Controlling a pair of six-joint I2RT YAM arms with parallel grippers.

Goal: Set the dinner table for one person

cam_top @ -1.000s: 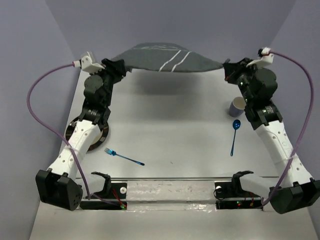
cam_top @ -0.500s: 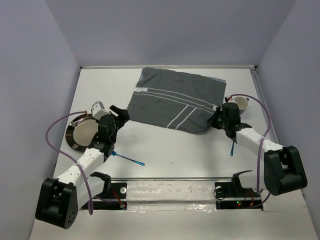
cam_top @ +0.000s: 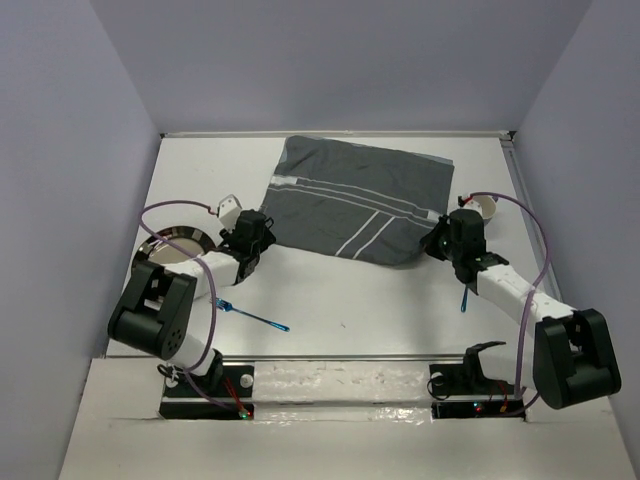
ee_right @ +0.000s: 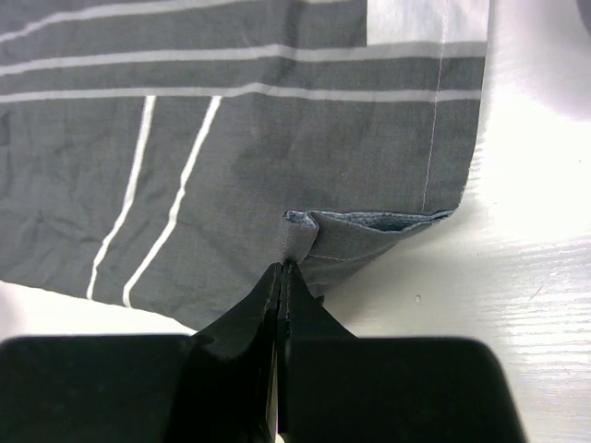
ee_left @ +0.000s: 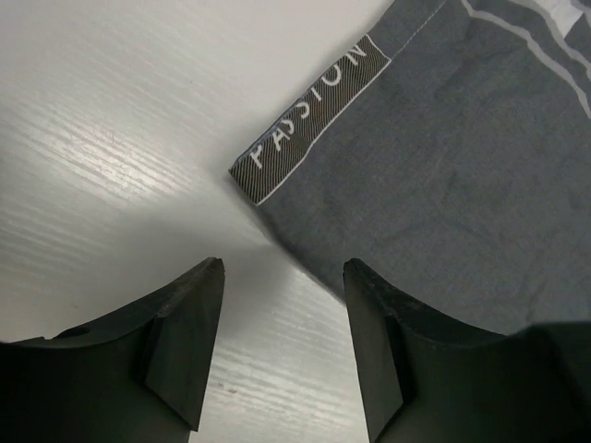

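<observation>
On the large matte white worktop (cam_top: pixel 330 290), walled in lavender, the setting looks barely begun: round metal plate (cam_top: pixel 160 255) and blue fork (cam_top: pixel 250 313) lie unarranged. The left pincer (ee_left: pixel 283 266) gapes empty beside the striped dark grey cloth (cam_top: pixel 350 200), label (ee_left: pixel 309 115) reading "PASSION". The right pincer (ee_right: pixel 280 268) pinches its folded corner; blue spoon (cam_top: pixel 464 297) and paper cup (cam_top: pixel 483 207) wait.

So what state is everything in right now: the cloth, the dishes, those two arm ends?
cloth: spread out, near right corner pinched up.
left tool: open, holding nothing.
right tool: shut on the cloth's corner.
cup: upright.
fork: lying on the dinner table.
spoon: lying, mostly hidden.
plate: flat, partly hidden.
</observation>
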